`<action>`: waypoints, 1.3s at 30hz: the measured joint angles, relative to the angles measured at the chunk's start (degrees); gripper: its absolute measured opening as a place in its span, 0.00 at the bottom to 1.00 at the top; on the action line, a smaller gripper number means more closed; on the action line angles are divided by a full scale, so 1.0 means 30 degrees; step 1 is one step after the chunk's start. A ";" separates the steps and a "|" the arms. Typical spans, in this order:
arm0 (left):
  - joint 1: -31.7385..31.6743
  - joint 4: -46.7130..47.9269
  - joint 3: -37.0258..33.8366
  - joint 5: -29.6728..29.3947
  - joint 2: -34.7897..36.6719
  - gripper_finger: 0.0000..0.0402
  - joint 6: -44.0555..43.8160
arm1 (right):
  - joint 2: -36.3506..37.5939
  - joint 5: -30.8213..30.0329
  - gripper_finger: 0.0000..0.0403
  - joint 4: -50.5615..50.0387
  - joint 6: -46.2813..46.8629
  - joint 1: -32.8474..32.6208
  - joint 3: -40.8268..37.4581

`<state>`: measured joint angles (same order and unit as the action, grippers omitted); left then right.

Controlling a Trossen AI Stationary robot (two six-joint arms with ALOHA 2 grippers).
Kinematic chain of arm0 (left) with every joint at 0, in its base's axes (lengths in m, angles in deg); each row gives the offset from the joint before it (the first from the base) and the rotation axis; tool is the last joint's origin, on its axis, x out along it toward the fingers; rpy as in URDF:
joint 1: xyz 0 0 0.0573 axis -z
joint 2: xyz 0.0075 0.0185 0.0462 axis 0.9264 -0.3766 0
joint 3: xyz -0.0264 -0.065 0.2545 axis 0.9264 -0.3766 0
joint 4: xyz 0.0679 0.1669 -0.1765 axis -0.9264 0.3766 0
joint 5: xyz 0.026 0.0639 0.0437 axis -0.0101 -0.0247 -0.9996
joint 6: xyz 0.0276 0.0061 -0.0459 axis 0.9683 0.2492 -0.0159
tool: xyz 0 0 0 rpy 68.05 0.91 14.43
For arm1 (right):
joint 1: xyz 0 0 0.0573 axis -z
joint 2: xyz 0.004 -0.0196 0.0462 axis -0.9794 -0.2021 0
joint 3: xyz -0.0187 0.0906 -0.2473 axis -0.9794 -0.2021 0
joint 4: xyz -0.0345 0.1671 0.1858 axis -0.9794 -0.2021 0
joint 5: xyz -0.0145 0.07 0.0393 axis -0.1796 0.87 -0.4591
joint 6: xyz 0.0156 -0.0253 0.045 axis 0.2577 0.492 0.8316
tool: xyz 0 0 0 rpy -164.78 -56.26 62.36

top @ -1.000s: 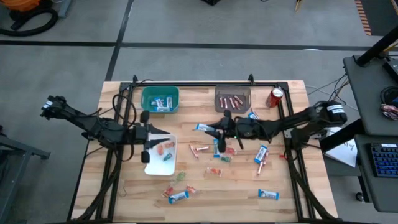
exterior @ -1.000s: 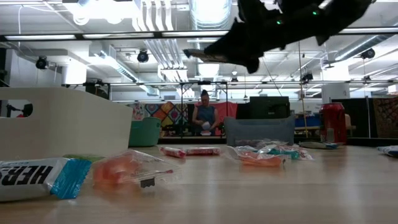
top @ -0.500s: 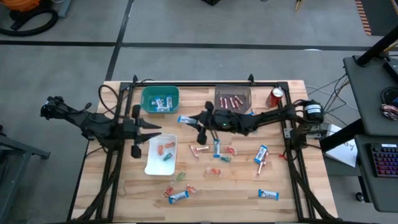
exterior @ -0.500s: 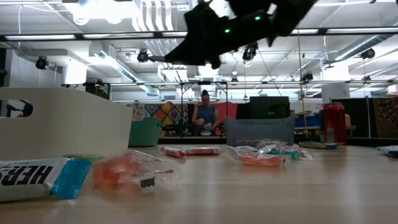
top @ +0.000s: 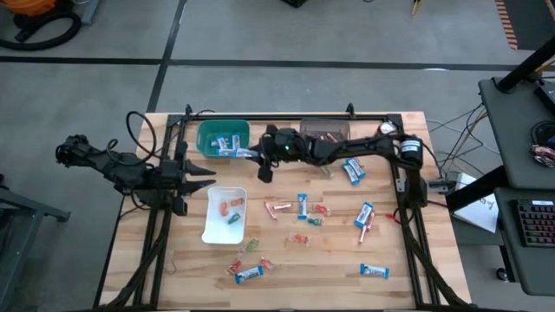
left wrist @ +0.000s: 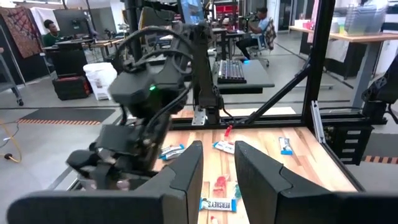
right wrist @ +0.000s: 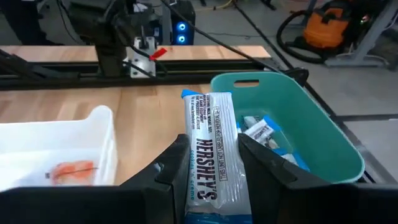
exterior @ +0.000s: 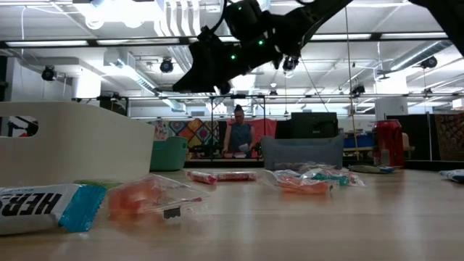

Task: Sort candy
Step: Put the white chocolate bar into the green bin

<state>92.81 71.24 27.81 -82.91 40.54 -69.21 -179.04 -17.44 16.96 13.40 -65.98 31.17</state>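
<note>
From above, the right gripper (top: 257,156) hangs at the teal bin's (top: 223,137) four o'clock rim, pinching a blue-and-white Hershey's bar (top: 247,154); the left gripper (top: 192,172) waits at the white tray's (top: 223,216) ten o'clock, jaws seemingly parted and empty. The right wrist view shows the bar (right wrist: 208,149) clamped mid-length: light, crinkly, probably slippery, best held across its flat middle.

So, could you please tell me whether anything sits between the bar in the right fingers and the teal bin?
Nothing visible does. The right gripper holds the blue-and-white bar by the teal bin, whose open top shows only a few bars of the same kind inside. The white tray lies off to one side.
</note>
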 joint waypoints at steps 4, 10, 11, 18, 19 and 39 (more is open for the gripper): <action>0.0005 0.0187 0.0000 0.0007 0.0084 0.19 0.0000 | -0.1087 0.0716 0.27 0.0081 -0.0334 0.0653 0.1140; 0.0005 0.0346 0.0000 0.0015 0.0041 0.19 -0.0058 | -0.2934 0.1109 0.27 0.0029 -0.1001 0.1270 0.2891; 0.0005 0.0339 0.0000 0.0015 0.0040 0.19 -0.0059 | -0.3179 0.1109 0.27 0.0070 -0.1095 0.1346 0.3162; 0.0005 0.0492 0.0000 0.0027 0.0026 0.19 -0.0066 | -0.4965 0.1099 0.27 0.0022 -0.1484 0.1804 0.5056; 0.0000 0.0492 0.0000 0.0025 0.0026 0.19 -0.0066 | -0.5202 0.1102 0.27 -0.0025 -0.1489 0.1855 0.5339; -0.0002 0.0726 -0.0044 0.0029 -0.0011 0.19 -0.0058 | -0.8120 0.0432 0.44 -0.3559 -0.0570 0.2236 1.0232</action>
<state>92.81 73.42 27.67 -82.82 40.50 -69.38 -203.40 -16.15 6.29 11.69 -59.27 61.86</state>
